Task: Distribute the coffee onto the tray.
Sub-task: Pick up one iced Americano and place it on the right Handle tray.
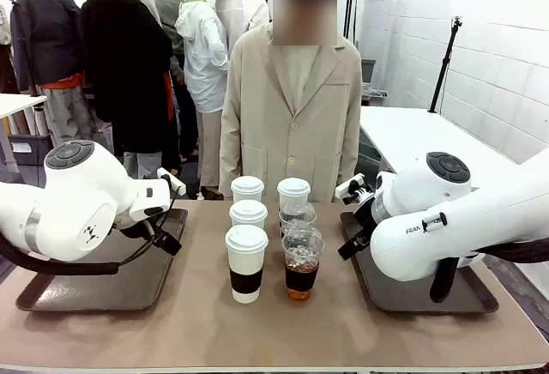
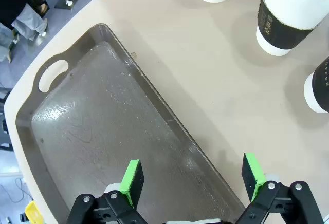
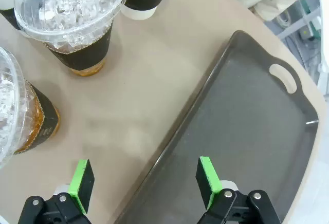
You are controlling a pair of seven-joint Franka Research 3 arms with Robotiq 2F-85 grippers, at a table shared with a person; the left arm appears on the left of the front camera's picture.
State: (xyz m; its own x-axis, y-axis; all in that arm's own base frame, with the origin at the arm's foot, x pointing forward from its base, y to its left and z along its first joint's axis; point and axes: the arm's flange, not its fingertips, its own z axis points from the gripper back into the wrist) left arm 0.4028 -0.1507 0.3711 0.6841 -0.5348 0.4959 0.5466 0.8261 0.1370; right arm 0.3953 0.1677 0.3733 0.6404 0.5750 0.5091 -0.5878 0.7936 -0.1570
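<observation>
The left gripper (image 2: 193,175) hangs with jaws apart over the inner rim of the left tray (image 2: 77,131). The right gripper (image 3: 146,178), likewise apart and empty, hangs over the rim of the right tray (image 3: 247,131). Sleeved paper cups (image 1: 246,262) and iced coffees (image 1: 302,262) stand at the middle of the table (image 1: 171,331), between the trays.

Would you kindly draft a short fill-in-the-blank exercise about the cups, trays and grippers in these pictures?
1. The left gripper hangs above a tray with its jaws ____.
2. The clear cup ahead of the right gripper holds dark coffee and ____.
3. In the front view, the white paper cups number ____.
4. Every cup stands on the table, between the two dark ____.

Missing words: open; ice; four; trays.
</observation>
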